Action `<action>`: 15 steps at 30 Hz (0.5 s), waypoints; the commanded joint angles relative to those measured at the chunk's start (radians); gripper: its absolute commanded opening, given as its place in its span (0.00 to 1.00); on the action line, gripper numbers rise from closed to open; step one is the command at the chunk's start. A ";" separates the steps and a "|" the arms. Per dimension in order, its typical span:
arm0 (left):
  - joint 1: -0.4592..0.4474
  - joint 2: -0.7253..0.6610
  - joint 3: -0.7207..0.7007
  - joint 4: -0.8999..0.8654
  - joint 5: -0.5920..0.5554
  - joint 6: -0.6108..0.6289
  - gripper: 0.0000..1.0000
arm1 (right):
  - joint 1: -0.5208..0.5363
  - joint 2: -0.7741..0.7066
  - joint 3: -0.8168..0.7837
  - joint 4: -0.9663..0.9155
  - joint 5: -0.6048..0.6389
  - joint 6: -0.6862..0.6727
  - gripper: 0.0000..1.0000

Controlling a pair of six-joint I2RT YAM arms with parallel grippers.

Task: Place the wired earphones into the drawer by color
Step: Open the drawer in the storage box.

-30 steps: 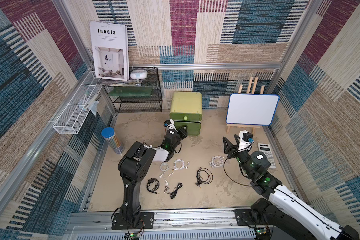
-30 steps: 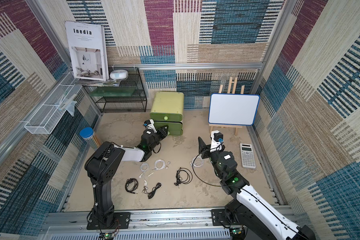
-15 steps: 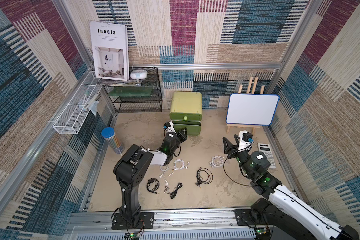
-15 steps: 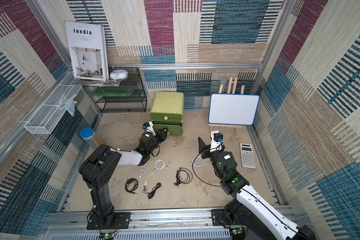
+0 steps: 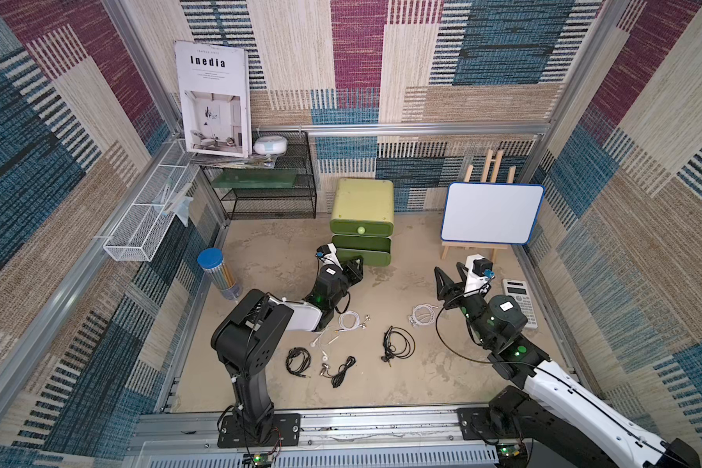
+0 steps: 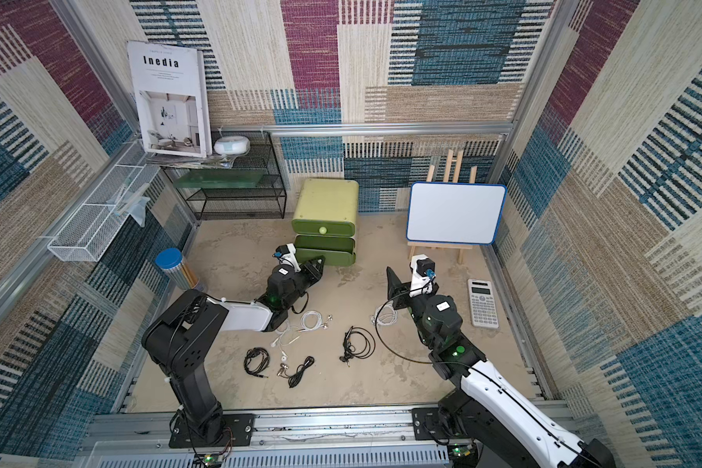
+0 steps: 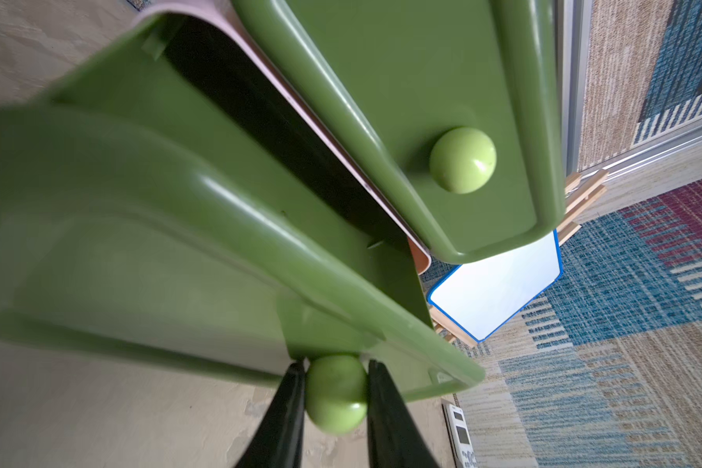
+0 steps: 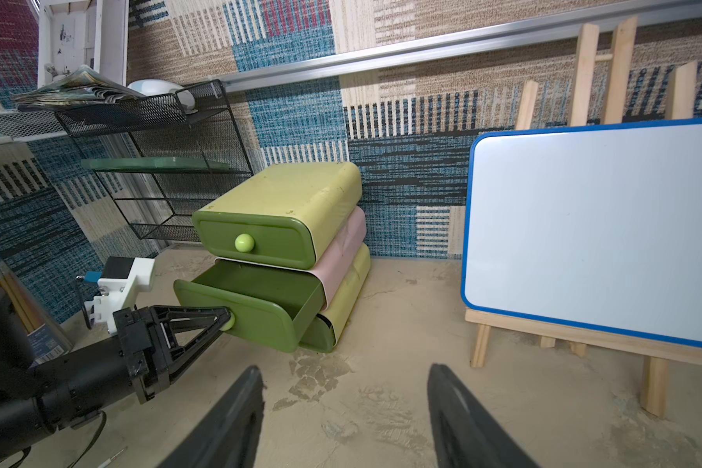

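1. The left fingers [image 7: 286, 421] were clamped on the round green knob [image 7: 335, 399] of the lower drawer [image 8: 256, 324], one finger pressed against each side of it.
2. That drawer stood partly pulled out of the green drawer unit [image 5: 363, 198]. The upper drawer [image 8: 260, 239] sat shut above it.
3. The right fingers [image 8: 228, 421] were spread wide and held nothing. They pointed toward the unit, over bare table [image 5: 422, 385], with the whiteboard [image 5: 491, 212] to one side.
4. The wired earphones [image 5: 350, 320] all lay loose on the table in front of the unit, between the two arms.
5. Of the white bundles [image 5: 422, 314], one lay just beside the right arm and two close to the left arm.
6. Three black bundles [image 5: 398, 348] lay nearer the front rail.
7. A calculator [image 5: 519, 302] lay beside the right arm.
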 commanded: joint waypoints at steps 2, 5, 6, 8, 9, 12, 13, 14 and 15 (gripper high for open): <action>-0.006 -0.026 -0.021 0.052 -0.018 0.012 0.18 | 0.001 -0.002 -0.002 0.023 0.007 -0.005 0.68; -0.011 -0.044 -0.036 0.044 -0.021 0.015 0.18 | 0.000 -0.002 -0.002 0.023 0.008 -0.005 0.68; -0.013 -0.049 -0.042 0.041 -0.020 0.018 0.18 | 0.000 -0.002 -0.002 0.025 0.008 -0.004 0.68; -0.016 -0.060 -0.053 0.036 -0.022 0.021 0.18 | 0.000 -0.002 -0.002 0.024 0.006 -0.004 0.68; -0.017 -0.065 -0.059 0.036 -0.024 0.023 0.18 | 0.001 -0.003 -0.003 0.025 0.008 -0.004 0.68; -0.020 -0.080 -0.076 0.032 -0.027 0.025 0.18 | 0.001 -0.002 -0.004 0.024 0.008 -0.004 0.68; -0.022 -0.085 -0.081 0.030 -0.027 0.026 0.18 | 0.001 -0.002 -0.004 0.024 0.007 -0.005 0.68; -0.022 -0.088 -0.085 0.027 -0.027 0.026 0.18 | 0.000 -0.002 -0.004 0.024 0.007 -0.005 0.68; -0.022 -0.091 -0.089 0.026 -0.027 0.026 0.18 | 0.000 -0.002 -0.004 0.023 0.007 -0.005 0.68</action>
